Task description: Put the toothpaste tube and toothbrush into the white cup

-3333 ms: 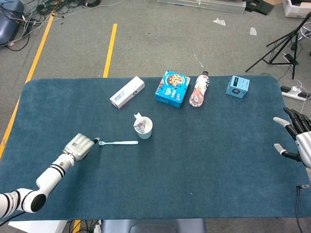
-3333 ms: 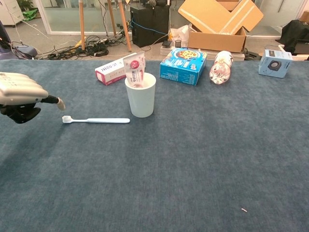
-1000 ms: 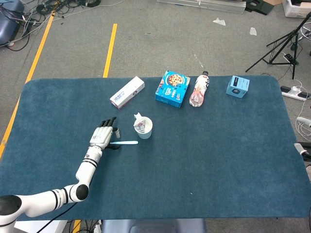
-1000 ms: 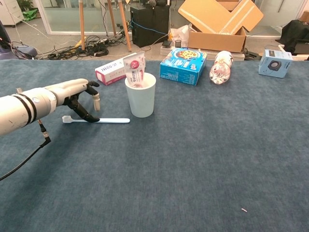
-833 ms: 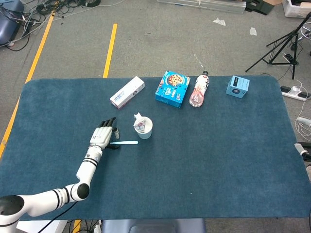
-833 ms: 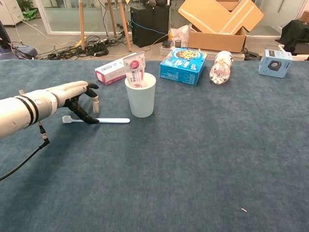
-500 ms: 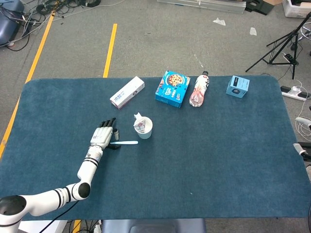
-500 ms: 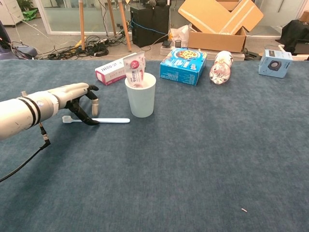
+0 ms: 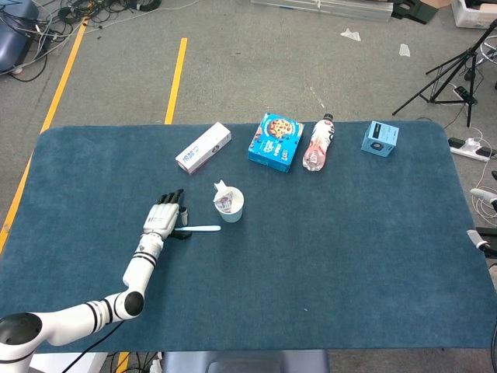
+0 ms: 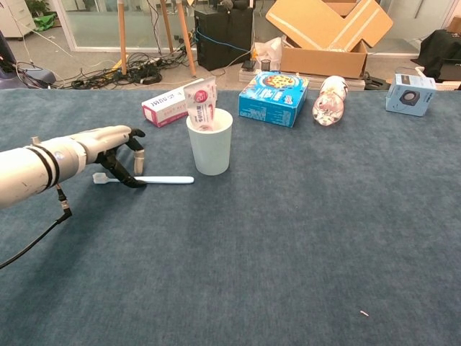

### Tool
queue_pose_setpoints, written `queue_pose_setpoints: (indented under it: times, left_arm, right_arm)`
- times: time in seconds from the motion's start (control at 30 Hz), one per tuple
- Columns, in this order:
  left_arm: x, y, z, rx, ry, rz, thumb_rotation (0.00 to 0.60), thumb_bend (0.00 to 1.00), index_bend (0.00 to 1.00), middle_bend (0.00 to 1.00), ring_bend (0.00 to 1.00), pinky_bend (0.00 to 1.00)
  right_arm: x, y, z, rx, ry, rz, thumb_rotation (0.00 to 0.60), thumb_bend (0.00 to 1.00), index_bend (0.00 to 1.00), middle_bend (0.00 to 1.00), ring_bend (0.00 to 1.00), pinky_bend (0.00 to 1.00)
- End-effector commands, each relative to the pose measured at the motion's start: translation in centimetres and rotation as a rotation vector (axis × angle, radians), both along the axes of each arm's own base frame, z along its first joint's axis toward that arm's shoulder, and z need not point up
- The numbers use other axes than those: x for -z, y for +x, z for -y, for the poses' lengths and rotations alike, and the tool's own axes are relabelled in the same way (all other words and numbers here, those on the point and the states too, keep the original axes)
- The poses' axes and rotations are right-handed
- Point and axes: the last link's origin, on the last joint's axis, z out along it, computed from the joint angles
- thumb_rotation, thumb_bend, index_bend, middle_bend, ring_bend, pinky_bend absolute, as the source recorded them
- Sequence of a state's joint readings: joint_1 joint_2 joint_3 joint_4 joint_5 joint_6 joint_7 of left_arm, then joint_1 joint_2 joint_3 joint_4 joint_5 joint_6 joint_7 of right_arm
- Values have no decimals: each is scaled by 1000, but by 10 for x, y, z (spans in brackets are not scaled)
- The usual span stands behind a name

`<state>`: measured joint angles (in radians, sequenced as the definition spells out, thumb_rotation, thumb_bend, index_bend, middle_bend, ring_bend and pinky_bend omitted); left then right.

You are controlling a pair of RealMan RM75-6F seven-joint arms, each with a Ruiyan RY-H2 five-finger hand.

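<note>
From the head view: the left robot hand (image 9: 163, 218) is low over the blue desk (image 9: 349, 256), fingers spread and pointing away from the robot, right on top of the brush end of the toothbrush (image 9: 202, 228). The handle runs out from under the hand toward its right side, flat on the desk. Just past the handle tip, a little further from the robot than the hand, stands the white cup (image 9: 230, 203) with the toothpaste tube (image 9: 224, 196) already sticking out of it. Well beyond the hand, along the far edge, lie a white carton (image 9: 203, 148), a blue cookie box (image 9: 276, 141), a bottle (image 9: 318, 143) on its side and a small blue box (image 9: 380, 138). At the desk's right edge only a sliver of the right robot hand (image 9: 475, 238) shows — I cannot tell how its fingers sit.

Chest view now: the left robot hand (image 10: 115, 148) arches over the toothbrush (image 10: 158, 179), dark fingertips (image 10: 137, 183) down at the handle near the bristle head, thumb hanging on the near side — spread, nothing lifted, the brush flat on the desk (image 10: 288, 245). The white cup (image 10: 209, 144) stands upright just to the hand's right, clear of it, the toothpaste tube (image 10: 201, 104) leaning inside. The white carton (image 10: 167, 106) lies behind the hand, the blue cookie box (image 10: 274, 89), bottle (image 10: 329, 99) and small blue box (image 10: 410, 94) well off to its right.
</note>
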<state>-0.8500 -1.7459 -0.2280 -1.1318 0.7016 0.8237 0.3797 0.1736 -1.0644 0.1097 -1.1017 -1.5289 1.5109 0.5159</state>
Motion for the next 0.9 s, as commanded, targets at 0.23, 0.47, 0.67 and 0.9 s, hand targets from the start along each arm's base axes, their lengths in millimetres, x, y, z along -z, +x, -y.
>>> queue_pose_setpoints:
  times: [0.23, 0.47, 0.67, 0.9]
  left_arm:
    - [2, -3, 1, -6, -13, -24, 600, 335, 568, 3, 0, 0]
    - [-2, -6, 1, -13, -10, -29, 600, 367, 568, 3, 0, 0]
    - [-12, -12, 5, -15, -2, -40, 600, 371, 569, 4, 0, 0]
    - [-31, -26, 17, -32, -1, -36, 600, 371, 569, 9, 0, 0]
  right_arm:
    - [0, -2, 0, 3, 0, 3, 600, 197, 260, 0, 0, 127]
    - [1, -2, 0, 2, 2, 4, 600, 197, 260, 0, 0, 127]
    - [2, -1, 0, -4, 2, 5, 600, 197, 260, 0, 0, 127]
    - [3, -1, 1, -5, 7, 5, 600, 197, 260, 0, 0, 127]
